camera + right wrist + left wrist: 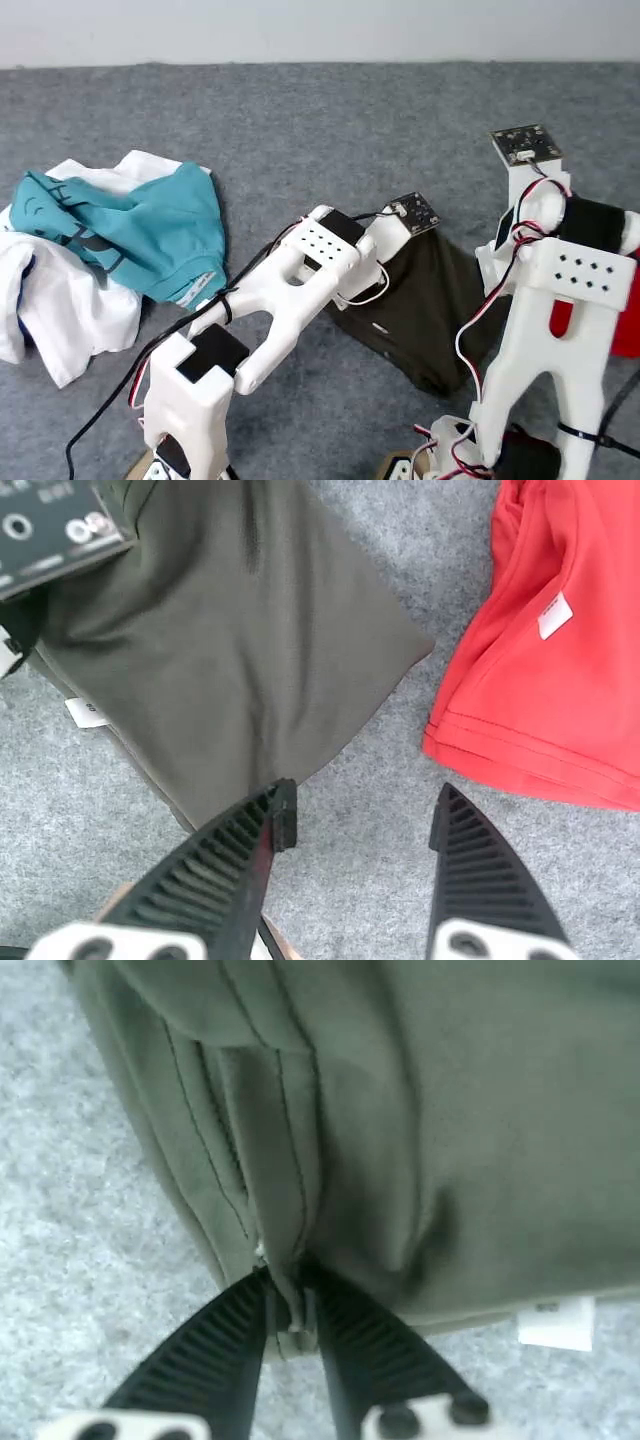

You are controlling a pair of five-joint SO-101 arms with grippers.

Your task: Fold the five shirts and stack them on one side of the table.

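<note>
High view gives us the layout from the left: a white shirt (55, 300) lies crumpled at the left edge of the table (300, 120), with a teal shirt (150, 230) heaped on top of it. Both are unfolded and well apart from either arm.

Moving right, the left arm reaches to the middle of the table. In its wrist view the left gripper (287, 1298) is pinched tight on a stitched fold at the left edge of the olive shirt (430, 300). That shirt lies flat between the two arms, its long axis running roughly far to near, and its body spreads right from the pinch.

Further right, the right gripper (366, 810) hangs with its fingers wide apart and nothing between them. It sits over bare table, in the gap just off the olive shirt's near right corner. The red shirt (560, 650) lies just beyond that gap, on the right side of the table, apart from the olive one.

We judge that the coming move turns on this. The olive shirt's free right edge lies just left of the open right gripper, which is the nearer one to it. The held left edge would have to travel left, away from the red shirt.
</note>
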